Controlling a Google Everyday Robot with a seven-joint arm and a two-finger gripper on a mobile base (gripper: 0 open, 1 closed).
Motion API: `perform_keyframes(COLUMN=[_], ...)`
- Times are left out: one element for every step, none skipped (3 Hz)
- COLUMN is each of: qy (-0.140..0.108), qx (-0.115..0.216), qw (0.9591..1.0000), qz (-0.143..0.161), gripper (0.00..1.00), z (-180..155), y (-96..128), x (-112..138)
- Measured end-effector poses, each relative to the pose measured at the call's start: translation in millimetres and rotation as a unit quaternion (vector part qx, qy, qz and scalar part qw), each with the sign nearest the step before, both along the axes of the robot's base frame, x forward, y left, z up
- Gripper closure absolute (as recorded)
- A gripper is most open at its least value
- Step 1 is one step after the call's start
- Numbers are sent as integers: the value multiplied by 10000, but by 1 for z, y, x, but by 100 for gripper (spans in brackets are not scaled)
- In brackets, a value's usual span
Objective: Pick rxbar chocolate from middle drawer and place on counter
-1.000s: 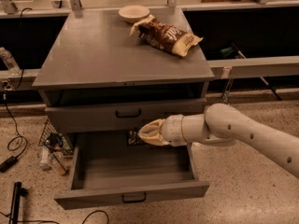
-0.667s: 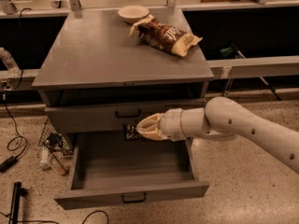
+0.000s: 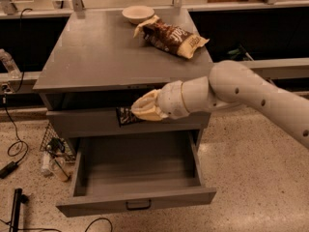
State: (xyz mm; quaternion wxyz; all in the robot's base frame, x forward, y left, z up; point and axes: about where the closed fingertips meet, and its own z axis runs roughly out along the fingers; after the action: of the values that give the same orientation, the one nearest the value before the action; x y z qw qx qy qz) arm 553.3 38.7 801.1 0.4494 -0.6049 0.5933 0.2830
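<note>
My gripper (image 3: pixel 137 111) is in front of the cabinet, at the height of the upper drawer front and above the open middle drawer (image 3: pixel 135 202). Its cream fingers (image 3: pixel 147 108) are shut on the rxbar chocolate (image 3: pixel 126 116), a small dark flat bar with pale lettering that sticks out to the left of them. The bar hangs just below the front edge of the counter (image 3: pixel 96 57). The drawer is pulled out wide and its inside looks bare.
A brown-and-cream snack bag (image 3: pixel 174 36) and a pale shallow bowl (image 3: pixel 138 13) lie at the back of the counter. Cables (image 3: pixel 14 144), a wire basket (image 3: pixel 55 144) and a bottle sit on the floor to the left of the cabinet.
The gripper has risen out of the drawer with the bar and moved left, from the drawer's back to the level of the upper drawer front.
</note>
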Motion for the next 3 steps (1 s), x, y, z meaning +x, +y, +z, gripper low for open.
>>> perform_keyframes(qy=[-38, -196, -368], qx=[-121, -188, -225], qw=[9997, 9987, 9971], qz=[215, 424, 626], gripper=[100, 100, 100], z=[44, 85, 110], y=[13, 28, 44], x=[4, 18, 39])
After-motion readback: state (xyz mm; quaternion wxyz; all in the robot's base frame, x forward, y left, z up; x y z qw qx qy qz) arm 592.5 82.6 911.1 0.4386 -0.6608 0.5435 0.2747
